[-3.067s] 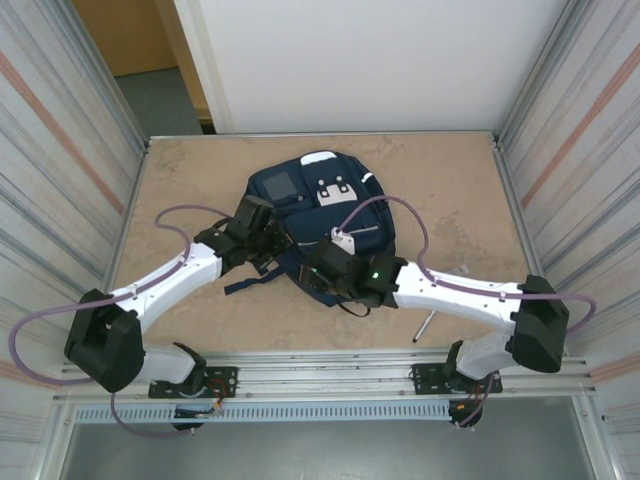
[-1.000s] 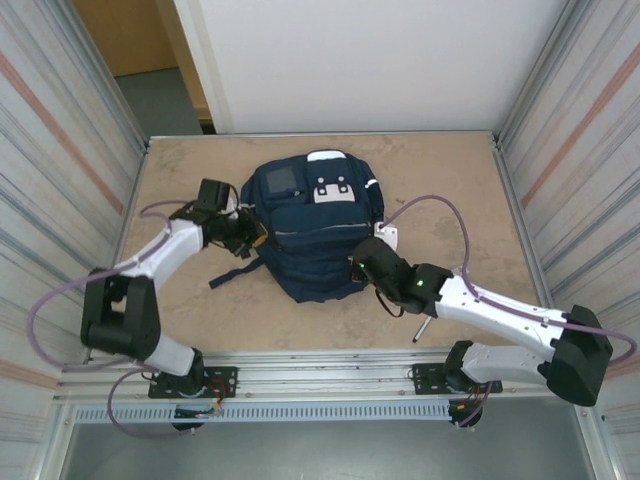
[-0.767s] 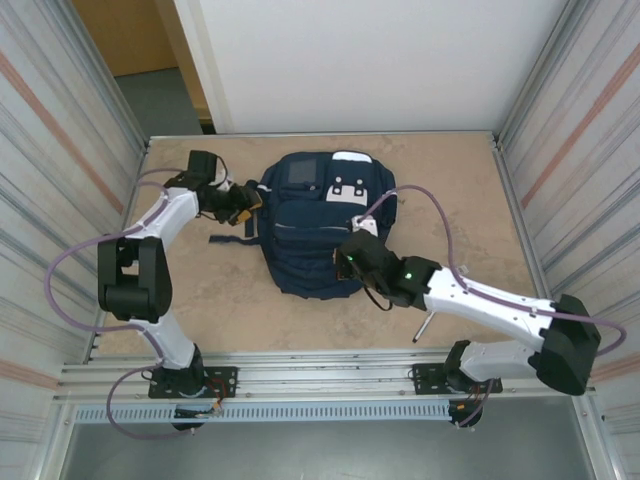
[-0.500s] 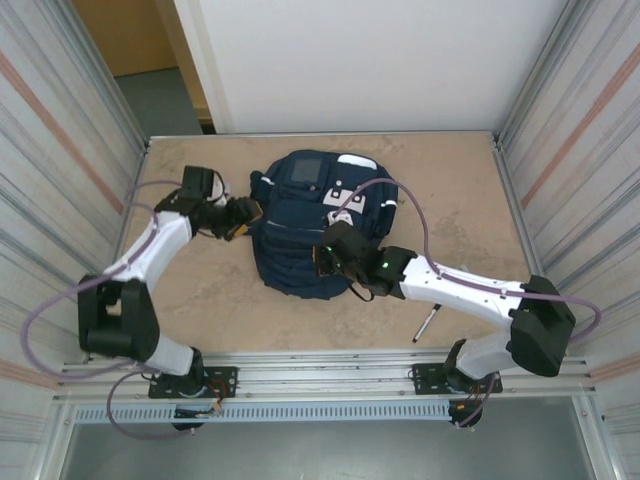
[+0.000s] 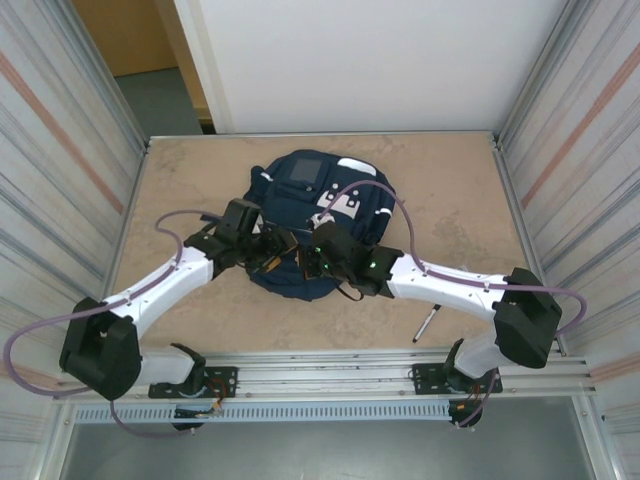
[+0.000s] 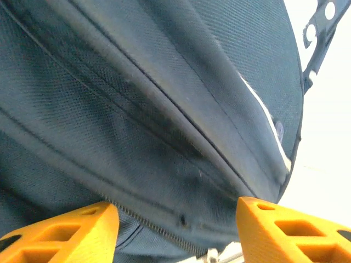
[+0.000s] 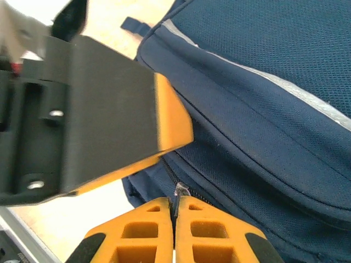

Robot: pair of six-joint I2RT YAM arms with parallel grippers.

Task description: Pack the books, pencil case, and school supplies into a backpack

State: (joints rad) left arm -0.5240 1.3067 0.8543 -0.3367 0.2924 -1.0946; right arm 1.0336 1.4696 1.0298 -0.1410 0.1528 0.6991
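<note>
Left hand point(image 5: 273, 251) is released: its two orange fingers point(image 6: 60, 233) stand well apart, with the near-left edge of the backpack point(image 5: 330, 195) between them. A zip point(image 6: 148, 222) runs across that gap. Whether either finger presses the cloth cannot be told.

To this hand's left, the surface point(image 5: 185, 180) runs open as far as the ribbed left wall point(image 5: 60, 150), giving wide room on that side. The backpack's bulk lies beyond the hand and to its right, flat on the middle of the surface. A strip of surface shows between the backpack's far end and the back edge.

Just to the right sits the right hand point(image 5: 314, 263), very near the left one. From the right wrist, a left finger point(image 7: 171, 123) hangs just above the right hand's tips. The right hand is clenched on the small metal zip pull point(image 7: 180, 191) at the backpack's near edge, its fingers pressed together.

Right of that hand, open surface reaches the right wall point(image 5: 580, 150). The pen point(image 5: 425, 325) lies there, tilted, well apart from the hand, beside the right forearm and close to the front rail point(image 5: 330, 362).
</note>
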